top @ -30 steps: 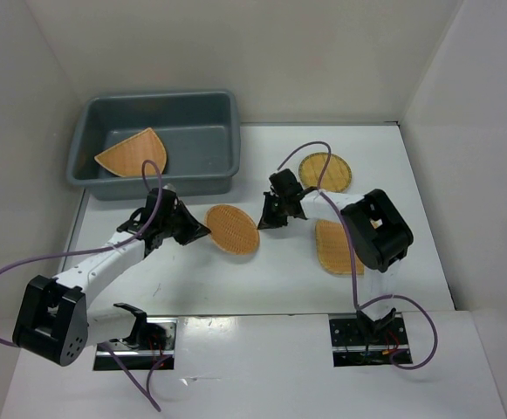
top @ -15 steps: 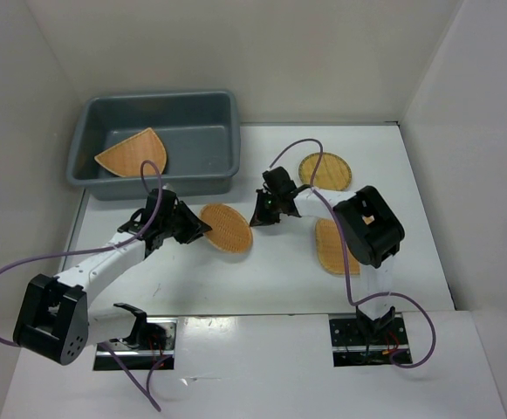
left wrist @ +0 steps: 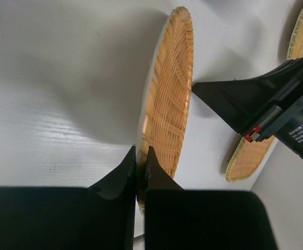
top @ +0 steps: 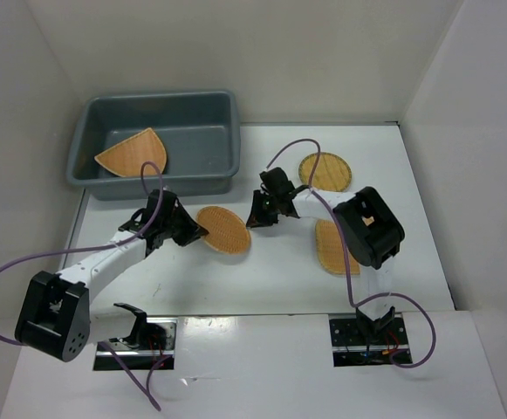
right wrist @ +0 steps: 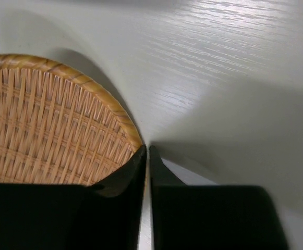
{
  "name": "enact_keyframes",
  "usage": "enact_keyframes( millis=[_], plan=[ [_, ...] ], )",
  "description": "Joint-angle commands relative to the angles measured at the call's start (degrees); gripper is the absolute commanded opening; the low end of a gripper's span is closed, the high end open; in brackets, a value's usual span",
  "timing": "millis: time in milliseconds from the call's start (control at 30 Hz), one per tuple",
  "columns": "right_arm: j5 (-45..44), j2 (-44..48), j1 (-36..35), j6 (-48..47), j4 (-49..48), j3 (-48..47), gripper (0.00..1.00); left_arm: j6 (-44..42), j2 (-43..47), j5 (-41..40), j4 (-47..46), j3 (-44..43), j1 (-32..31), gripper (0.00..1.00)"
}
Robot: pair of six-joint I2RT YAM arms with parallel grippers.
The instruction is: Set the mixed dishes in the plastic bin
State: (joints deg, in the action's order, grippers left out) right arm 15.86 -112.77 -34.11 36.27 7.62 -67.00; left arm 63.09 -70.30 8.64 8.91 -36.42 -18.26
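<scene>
A round woven plate (top: 224, 230) lies in the middle of the table, and my left gripper (top: 202, 232) is shut on its left rim. In the left wrist view the plate (left wrist: 167, 104) is seen at a slant, its rim pinched between the fingers of that gripper (left wrist: 142, 151). My right gripper (top: 251, 220) sits at the plate's right edge. Its jaws (right wrist: 147, 148) are nearly together with nothing between them, touching the rim of the plate (right wrist: 47, 125). The blue-grey plastic bin (top: 227, 109) at the back left holds a rounded-triangle plate (top: 133, 154).
A yellowish round plate (top: 325, 172) lies at the back right. Another woven plate (top: 330, 249) is partly under the right arm. White walls enclose the table on the left, back and right. Purple cables loop over both arms.
The round plate has slid a little to the left, toward my left gripper. My right gripper followed it leftward at its right edge. The left arm has barely moved.
</scene>
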Motion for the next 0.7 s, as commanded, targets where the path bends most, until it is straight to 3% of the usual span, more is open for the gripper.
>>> enact_keyframes(
  millis=[0, 33, 100, 167, 200, 333, 467, 667],
  plan=[
    [-4.4, 1.8, -1.8, -1.7, 6.0, 0.4, 0.26, -1.7, 0.3, 4.5, -3.2, -6.7, -0.7, 0.00],
    [-5.6, 3.5, -1.2, -1.7, 6.7, 0.4, 0.47, -3.0, -0.2, 7.9, -2.3, -8.6, -0.7, 0.00],
    [-7.8, 10.7, 1.6, -1.7, 7.8, 1.5, 0.66, -6.7, -1.8, 12.9, -0.5, -11.9, -0.7, 0.00],
    [-8.4, 17.4, 6.7, -1.7, 8.3, 3.8, 0.77, -8.5, -2.9, 20.4, 0.1, -15.9, -0.7, 0.00],
    [-8.9, 25.0, 8.8, -1.7, 8.3, 4.5, 0.79, -8.5, -3.7, 22.4, 0.1, -16.9, -1.2, 0.00],
    [-13.3, 40.6, 17.4, -3.5, 11.3, 4.9, 0.79, -8.5, -5.2, 29.0, -0.5, -21.5, -3.3, 0.00],
    [-14.6, 46.5, 22.5, -6.1, 15.5, 2.1, 0.80, -7.1, -8.3, 30.4, -1.3, -30.3, -4.0, 0.00],
    [-11.3, 48.5, 24.2, -6.1, 16.8, 0.4, 0.84, -10.6, -16.9, 17.9, 2.8, -48.0, 0.8, 0.00]
  ],
)
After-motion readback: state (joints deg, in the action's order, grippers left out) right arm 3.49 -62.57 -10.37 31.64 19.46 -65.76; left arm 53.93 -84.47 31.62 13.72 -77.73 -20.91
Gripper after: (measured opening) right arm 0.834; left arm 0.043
